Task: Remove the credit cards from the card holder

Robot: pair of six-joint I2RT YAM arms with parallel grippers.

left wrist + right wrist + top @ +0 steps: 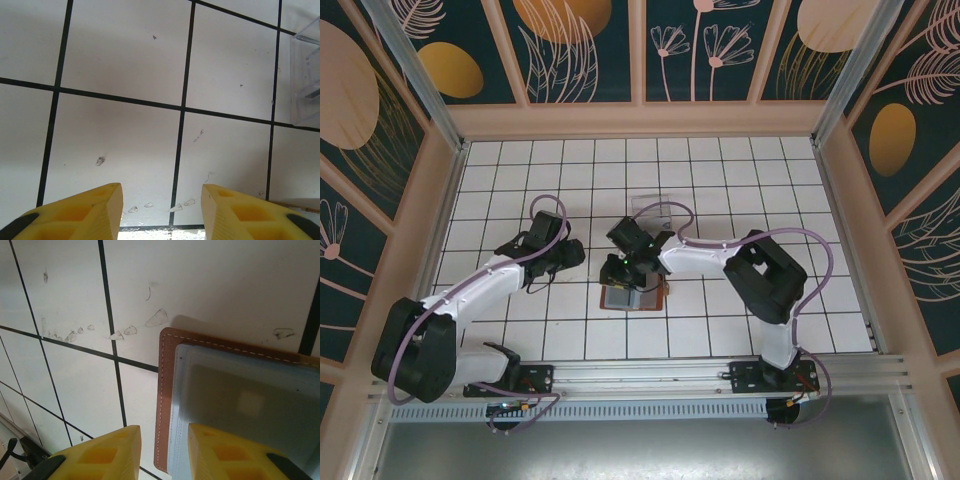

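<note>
The card holder [635,298] lies open and flat on the white tiles at mid-table, brown leather [164,390] framing a grey-blue inside. A pale grey card face [245,395] with a faint lighter square lies in its pocket; I cannot tell how many credit cards are stacked there. My right gripper [623,272] hovers over the holder's far edge. In the right wrist view the right gripper [164,432] is open and straddles the holder's left edge: one finger over bare tile, the other over the lining. My left gripper [574,256] is left of the holder. In the left wrist view it [161,192] is open over bare tile.
A clear acrylic stand [655,211] stands just behind the holder and shows at the right edge [306,75] of the left wrist view. Wooden walls [640,120] fence the tiled table. Small clear scraps [156,318] lie on the tiles near the holder.
</note>
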